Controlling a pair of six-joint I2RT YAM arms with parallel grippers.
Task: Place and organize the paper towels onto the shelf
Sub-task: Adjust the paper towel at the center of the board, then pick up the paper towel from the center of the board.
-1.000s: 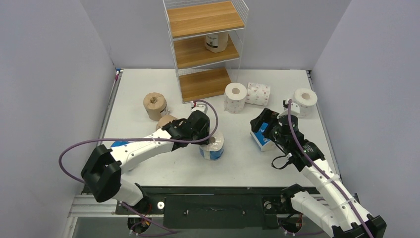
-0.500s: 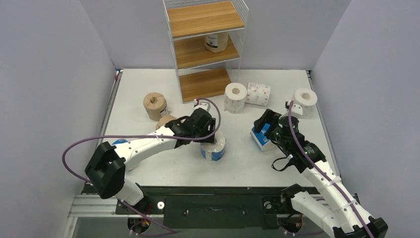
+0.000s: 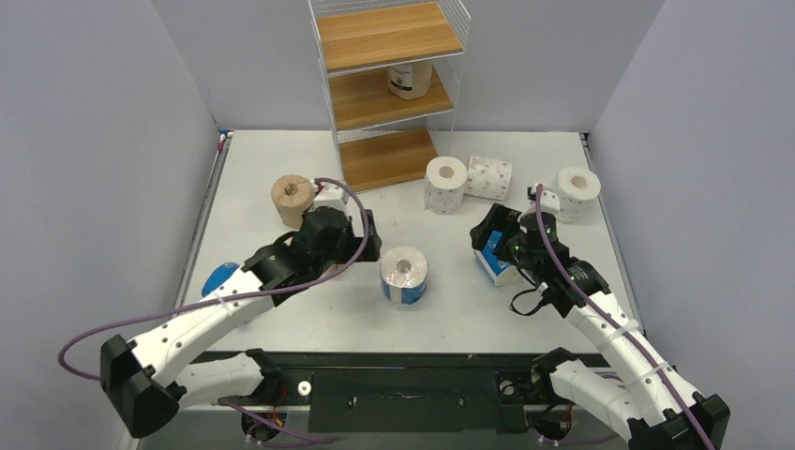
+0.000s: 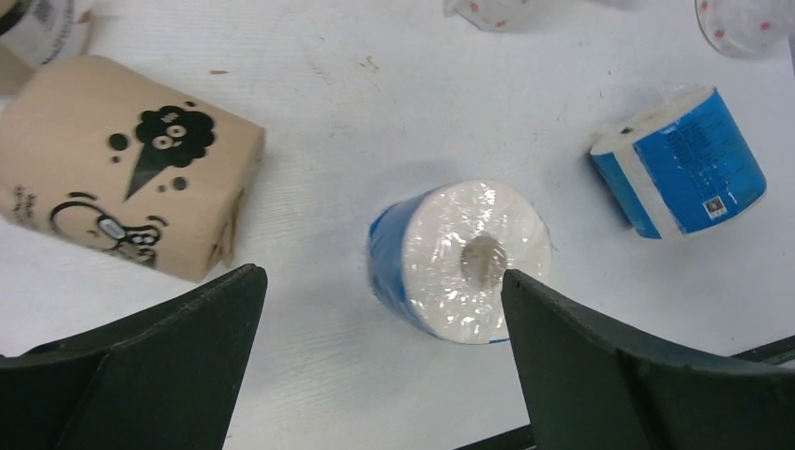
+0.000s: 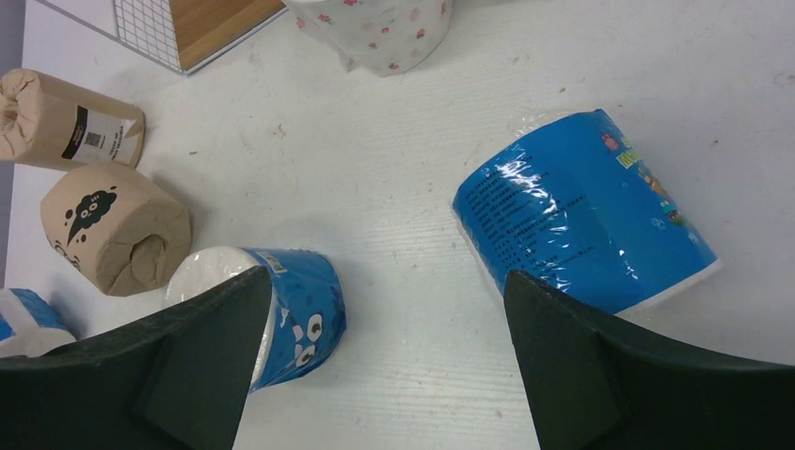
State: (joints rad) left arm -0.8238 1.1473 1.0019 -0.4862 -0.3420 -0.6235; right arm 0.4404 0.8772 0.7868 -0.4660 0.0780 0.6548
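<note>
Bright even overhead light, soft shadows, sharp focus, slight wrap glare

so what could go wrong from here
1. The blue roll by the open right gripper lies on its side, off-centre toward one finger; closing could push it rolling rather than grip it.
2. The tan roll lies on its side close to the open left gripper; a sweep there could nudge it.
3. The shelf has a thin wire frame; a wide roll may catch it going in.
</note>
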